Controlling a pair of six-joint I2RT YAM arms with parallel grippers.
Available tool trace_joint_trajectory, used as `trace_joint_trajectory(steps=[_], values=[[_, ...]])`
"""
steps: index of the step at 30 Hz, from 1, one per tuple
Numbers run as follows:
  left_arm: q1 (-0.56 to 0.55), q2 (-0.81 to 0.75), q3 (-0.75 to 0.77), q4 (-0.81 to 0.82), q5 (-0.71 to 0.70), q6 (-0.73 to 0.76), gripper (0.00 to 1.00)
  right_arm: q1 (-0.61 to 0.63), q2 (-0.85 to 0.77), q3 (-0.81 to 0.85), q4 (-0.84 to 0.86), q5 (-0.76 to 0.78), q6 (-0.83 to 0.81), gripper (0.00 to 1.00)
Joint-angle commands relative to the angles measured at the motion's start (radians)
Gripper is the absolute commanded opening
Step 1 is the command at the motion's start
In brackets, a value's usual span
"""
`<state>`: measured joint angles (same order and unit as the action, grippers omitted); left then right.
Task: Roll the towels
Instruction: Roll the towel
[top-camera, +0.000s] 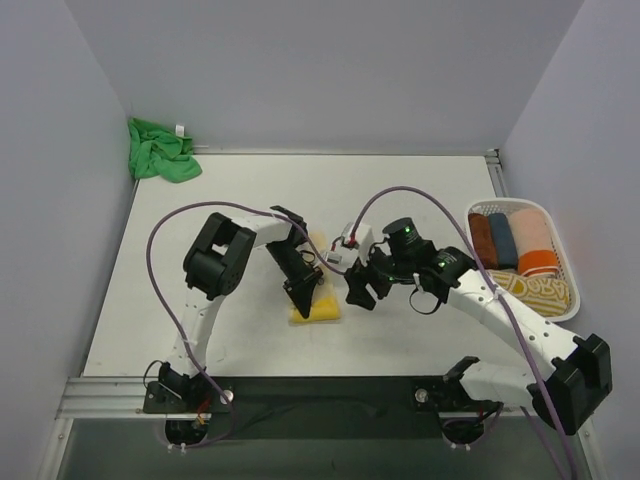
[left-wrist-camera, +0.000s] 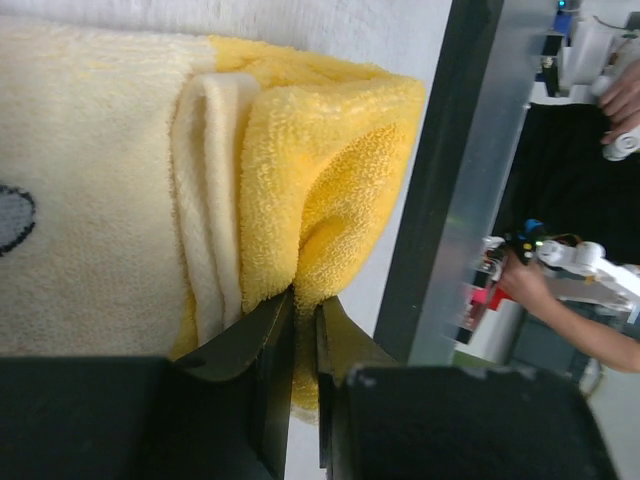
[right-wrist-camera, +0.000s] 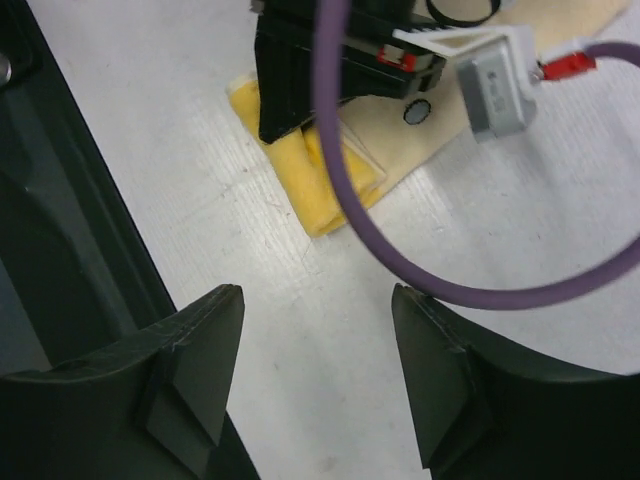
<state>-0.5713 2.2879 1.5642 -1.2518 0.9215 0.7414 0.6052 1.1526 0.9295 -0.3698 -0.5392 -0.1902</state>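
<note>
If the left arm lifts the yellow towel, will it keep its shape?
Probably not: the yellow towel looks soft and floppy, bulging in loose folds. It may unfold, since the left pincer pinches only one spot.

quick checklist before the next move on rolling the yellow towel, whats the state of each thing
1. left claw pinching the yellow towel at its folded edge: ok
2. right claw open and empty above the table: ok
3. yellow towel fully rolled: not ok, its pale part lies flat
4. purple cable clear of the right claw's path to the towel: not ok, it loops across in front
5. green towel spread for rolling: not ok, bunched in the far left corner
</note>
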Motion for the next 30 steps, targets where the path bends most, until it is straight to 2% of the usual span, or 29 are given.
trace_joint_trajectory(steps=[1, 6, 11, 22, 28, 30], values=[[0.007, 0.099, -0.013, -0.014, -0.187, 0.079, 0.11, 0.097, 0.03, -0.02, 0.069, 0.11, -0.159, 0.63], [0.045, 0.128, -0.01, -0.014, -0.187, 0.047, 0.11, 0.255, 0.145, 0.017, 0.107, 0.16, -0.271, 0.63], [0.073, 0.14, 0.0, -0.014, -0.188, 0.033, 0.12, 0.353, 0.249, 0.028, 0.181, 0.171, -0.34, 0.61], [0.102, 0.14, 0.011, -0.015, -0.202, 0.058, 0.17, 0.367, 0.466, 0.015, 0.404, 0.156, -0.379, 0.57], [0.119, 0.142, 0.013, -0.021, -0.179, 0.059, 0.17, 0.367, 0.541, 0.025, 0.413, 0.09, -0.387, 0.46], [0.128, 0.14, 0.01, -0.023, -0.17, 0.059, 0.17, 0.363, 0.567, 0.026, 0.402, 0.078, -0.381, 0.4]])
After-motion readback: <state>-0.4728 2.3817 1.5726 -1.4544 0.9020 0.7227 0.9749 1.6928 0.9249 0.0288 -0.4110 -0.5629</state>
